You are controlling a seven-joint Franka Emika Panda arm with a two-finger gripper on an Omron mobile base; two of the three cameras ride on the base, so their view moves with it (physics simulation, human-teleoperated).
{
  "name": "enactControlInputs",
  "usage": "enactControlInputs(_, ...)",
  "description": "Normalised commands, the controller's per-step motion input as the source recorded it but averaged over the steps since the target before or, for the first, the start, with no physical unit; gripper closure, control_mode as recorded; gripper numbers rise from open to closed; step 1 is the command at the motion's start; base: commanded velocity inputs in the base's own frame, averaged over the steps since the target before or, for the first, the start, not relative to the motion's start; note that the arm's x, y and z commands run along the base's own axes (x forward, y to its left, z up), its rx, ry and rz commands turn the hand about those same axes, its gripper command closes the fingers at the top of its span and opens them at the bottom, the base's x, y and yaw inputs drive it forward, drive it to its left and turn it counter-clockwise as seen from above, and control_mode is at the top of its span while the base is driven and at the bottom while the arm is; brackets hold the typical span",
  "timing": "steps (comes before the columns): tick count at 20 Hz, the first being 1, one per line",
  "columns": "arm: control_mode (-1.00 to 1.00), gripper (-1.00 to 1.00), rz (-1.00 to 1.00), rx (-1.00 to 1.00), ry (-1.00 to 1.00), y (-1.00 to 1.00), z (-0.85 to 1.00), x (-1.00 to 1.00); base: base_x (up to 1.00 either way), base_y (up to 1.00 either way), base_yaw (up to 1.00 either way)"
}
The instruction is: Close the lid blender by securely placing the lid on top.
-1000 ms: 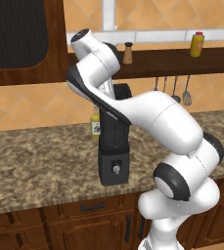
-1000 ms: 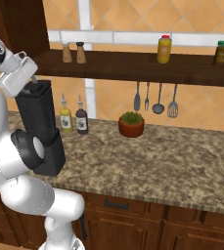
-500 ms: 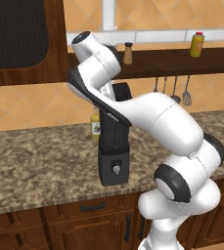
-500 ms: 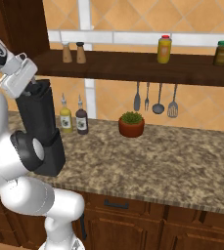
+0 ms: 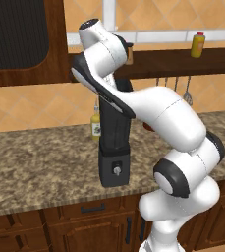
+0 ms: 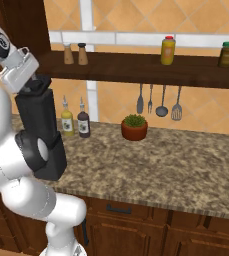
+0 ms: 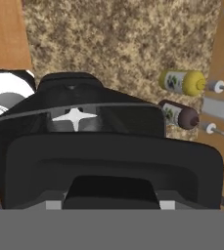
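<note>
The blender stands on the granite counter, a black boxy base with a silver knob and a dark square jar above it. In the hand view the jar's open mouth shows the white blades inside. The lid, a flat black rounded-square cap, hangs just above that mouth, roughly centred over it. My gripper is shut on the lid from above. In the left base view my own arm hides the hand and the lid.
A yellow bottle and a dark bottle stand against the wall just behind the blender. Further right are a potted plant and hanging utensils. A wooden shelf with shakers and jars runs behind the hand, at about its height.
The hand with the lid has risen higher above the jar. Nothing else has moved.
</note>
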Motion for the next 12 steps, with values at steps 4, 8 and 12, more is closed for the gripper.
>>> enactControlInputs(4,-1.0,1.0,0.01,0.12,0.03,-0.03,0.1,-0.13,0.0,0.0,0.0)
enactControlInputs(8,-1.0,1.0,0.04,0.14,0.02,0.0,-0.37,-0.39,0.0,0.0,0.0)
enactControlInputs(12,-1.0,1.0,0.09,0.12,0.0,-0.04,-0.49,-0.27,0.0,0.0,0.0)
